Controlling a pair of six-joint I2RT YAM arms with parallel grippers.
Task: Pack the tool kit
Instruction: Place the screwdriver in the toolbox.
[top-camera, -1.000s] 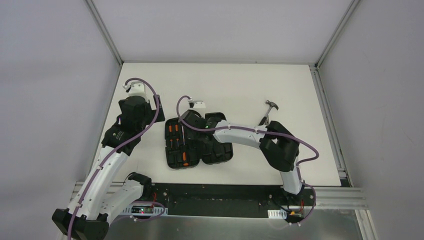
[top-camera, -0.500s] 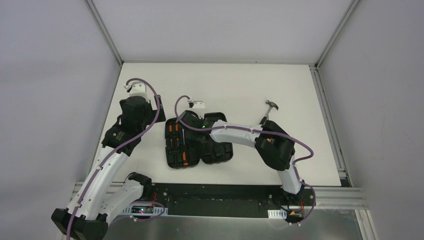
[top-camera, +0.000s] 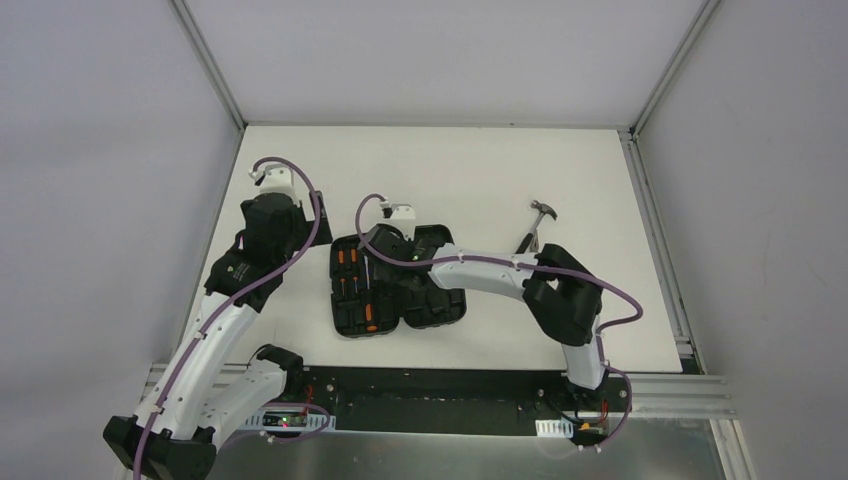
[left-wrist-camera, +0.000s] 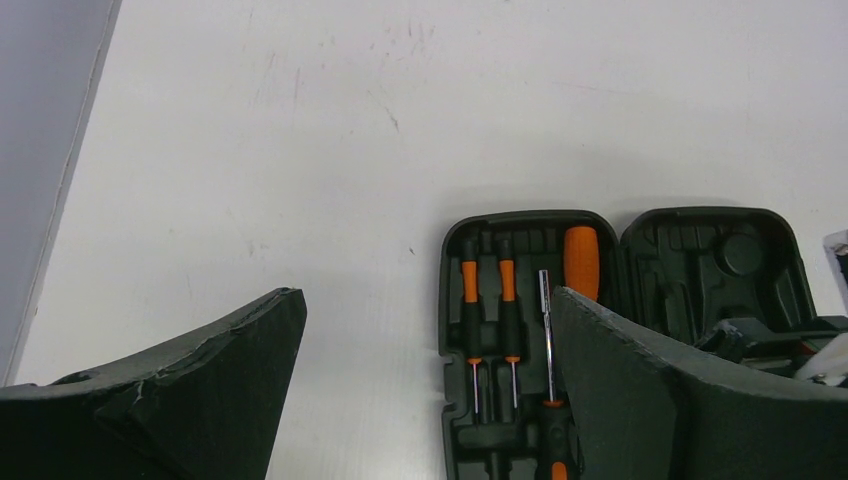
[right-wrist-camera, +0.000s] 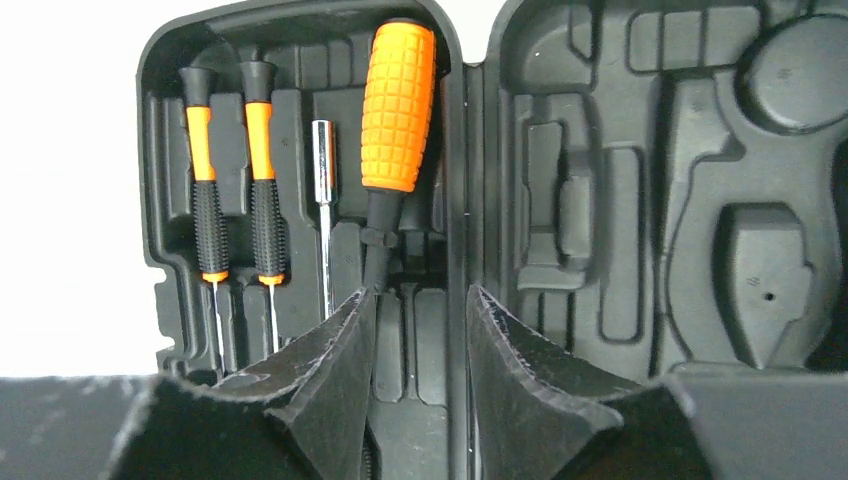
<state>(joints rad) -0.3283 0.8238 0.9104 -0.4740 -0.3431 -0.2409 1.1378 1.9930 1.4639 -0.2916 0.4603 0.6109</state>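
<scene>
The black tool case (top-camera: 440, 305) lies open mid-table. Its left half holds two small orange-and-black screwdrivers (right-wrist-camera: 210, 190), a socket driver (right-wrist-camera: 322, 190) and a large orange-handled driver (right-wrist-camera: 398, 105). The moulded slots of its right half (right-wrist-camera: 640, 200) hold nothing. My right gripper (top-camera: 392, 275) hovers low over the case near the hinge; in the right wrist view it (right-wrist-camera: 416, 292) is open with nothing between the fingers. My left gripper (top-camera: 268, 228) is wide open and empty in the left wrist view (left-wrist-camera: 428, 292), above bare table left of the case (left-wrist-camera: 700, 250). A hammer (top-camera: 538, 222) lies on the table right of the case.
The white table (top-camera: 450, 170) is bounded by grey walls and metal rails (top-camera: 655, 210) at the back and sides. The right forearm (top-camera: 490, 268) spans from the case to the right, close to the hammer's handle.
My right wrist shifted slightly left, then back right, over the case. The left arm, the case and the hammer have not moved.
</scene>
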